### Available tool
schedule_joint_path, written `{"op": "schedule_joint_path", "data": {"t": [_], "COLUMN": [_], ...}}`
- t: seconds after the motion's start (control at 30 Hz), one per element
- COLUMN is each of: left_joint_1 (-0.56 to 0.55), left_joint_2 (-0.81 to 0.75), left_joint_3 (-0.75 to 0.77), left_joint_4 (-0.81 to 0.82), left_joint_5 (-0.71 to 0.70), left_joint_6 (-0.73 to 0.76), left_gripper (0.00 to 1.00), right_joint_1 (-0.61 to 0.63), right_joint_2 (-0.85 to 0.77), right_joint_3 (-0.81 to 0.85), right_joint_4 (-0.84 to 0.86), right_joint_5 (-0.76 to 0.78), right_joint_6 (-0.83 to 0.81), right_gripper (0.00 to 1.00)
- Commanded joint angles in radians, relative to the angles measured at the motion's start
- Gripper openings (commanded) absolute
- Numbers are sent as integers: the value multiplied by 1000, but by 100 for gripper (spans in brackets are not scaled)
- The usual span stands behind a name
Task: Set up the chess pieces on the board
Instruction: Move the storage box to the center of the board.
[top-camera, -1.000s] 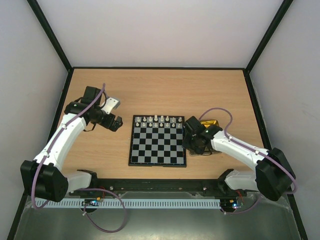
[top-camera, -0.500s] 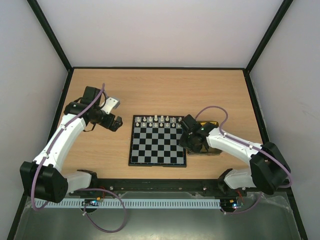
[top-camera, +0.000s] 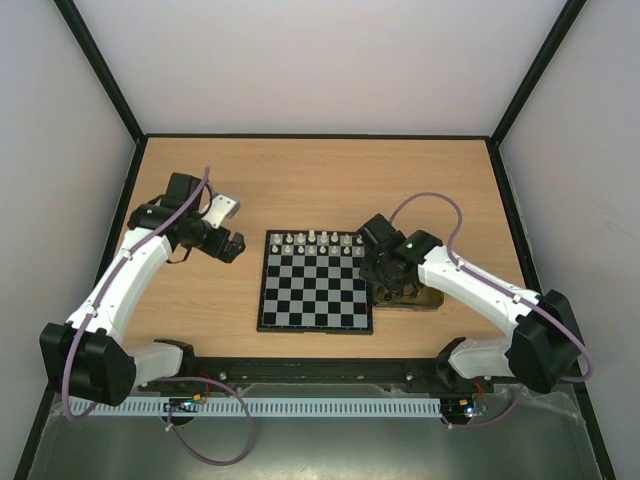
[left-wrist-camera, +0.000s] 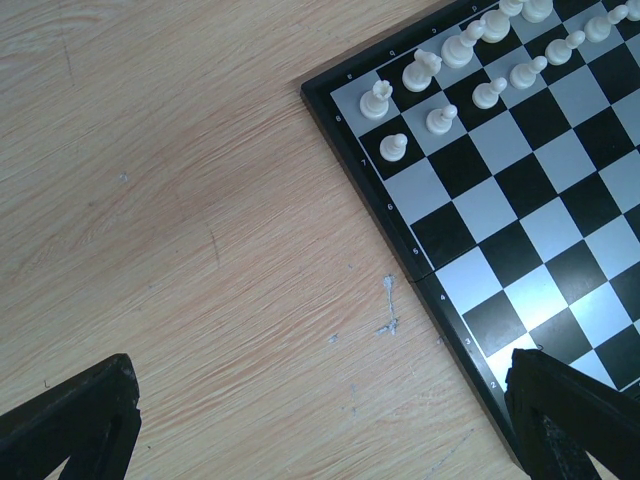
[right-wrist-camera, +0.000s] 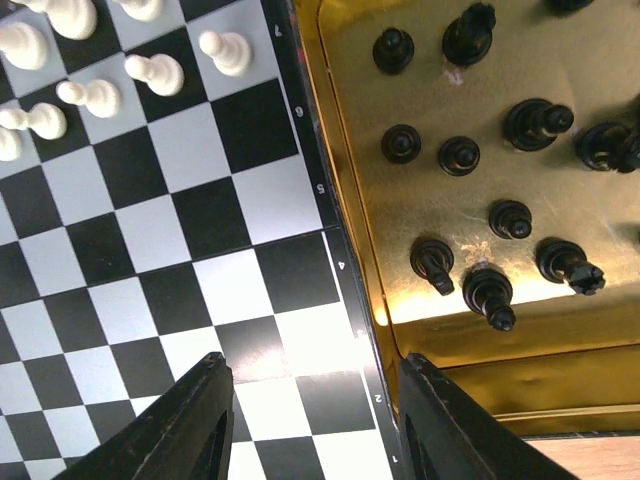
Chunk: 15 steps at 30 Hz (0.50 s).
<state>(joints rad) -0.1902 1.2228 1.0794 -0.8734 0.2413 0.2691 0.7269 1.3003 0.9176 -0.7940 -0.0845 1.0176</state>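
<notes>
Right end effector (right-wrist-camera: 315, 370): fingers spread, nothing between them. It hangs over the seam where the board (top-camera: 315, 295) meets the gold tray (right-wrist-camera: 500, 385), one finger above the board's right edge, the other above the tray's near wall.

The tray touches the board's right rim, as far as I can see. The black pieces (right-wrist-camera: 460, 155) are all in the tray, scattered loosely, none on the board. From the top view the arm hides most of the tray.

The board sits mid-worktop (top-camera: 320, 180), square to the arms. Its near rows are bare.

Left end effector (left-wrist-camera: 320, 365): fingers wide apart, holding nothing. It is over bare wood just left of the board's far-left corner, not touching it.

The white pieces (top-camera: 315, 240) stand upright in the two far rows of the board. I can't tell from here whether every square there is filled.
</notes>
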Motion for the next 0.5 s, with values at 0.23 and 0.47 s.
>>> {"op": "schedule_joint_path", "data": {"t": [0.23, 0.47], "left_joint_1": [6, 6], "left_joint_2": [-22, -22], "left_joint_3": [8, 7], "left_joint_4": [-12, -14], "left_joint_5": [-5, -11], "left_joint_6": [-5, -5], "left_gripper": [99, 99], "right_joint_1": [7, 8], "right_joint_2": [73, 150], "right_joint_3": [69, 74], "right_joint_4": [-2, 55], "right_joint_5": [-49, -82], "right_joint_6": [-77, -101], "right_gripper": [43, 43]}}
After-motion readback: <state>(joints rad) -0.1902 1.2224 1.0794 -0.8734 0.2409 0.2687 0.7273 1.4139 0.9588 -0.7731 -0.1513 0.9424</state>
